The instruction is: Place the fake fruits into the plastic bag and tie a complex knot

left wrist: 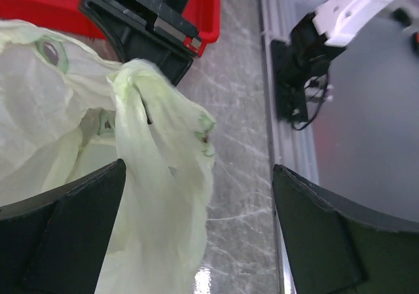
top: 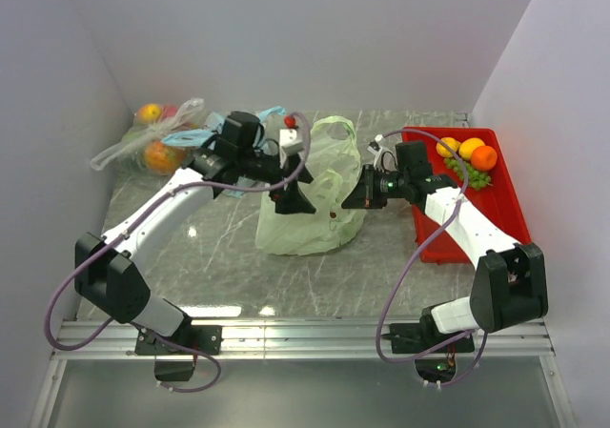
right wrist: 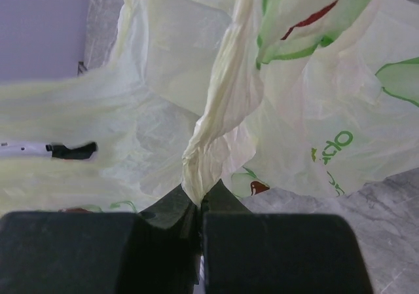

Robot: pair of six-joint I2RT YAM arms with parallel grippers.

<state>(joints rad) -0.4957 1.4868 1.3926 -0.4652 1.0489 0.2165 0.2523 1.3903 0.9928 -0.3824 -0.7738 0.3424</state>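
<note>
The thin, pale green translucent plastic bag [top: 305, 223] lies at the centre of the table, so I judge we are at the step of opening its mouth. The red plastic tray [top: 505, 199] is at 3 o'clock from it. My right arm [top: 467, 228] reaches toward 9 o'clock. The right gripper [right wrist: 198, 202] is clamped on a twisted strip of the bag. The left gripper [left wrist: 200, 169] hangs over the bag with its jaws wide apart. Next it should close on the opposite rim. The small plastic fruits [top: 467, 156] wait at the tray's 12 o'clock end.
</note>
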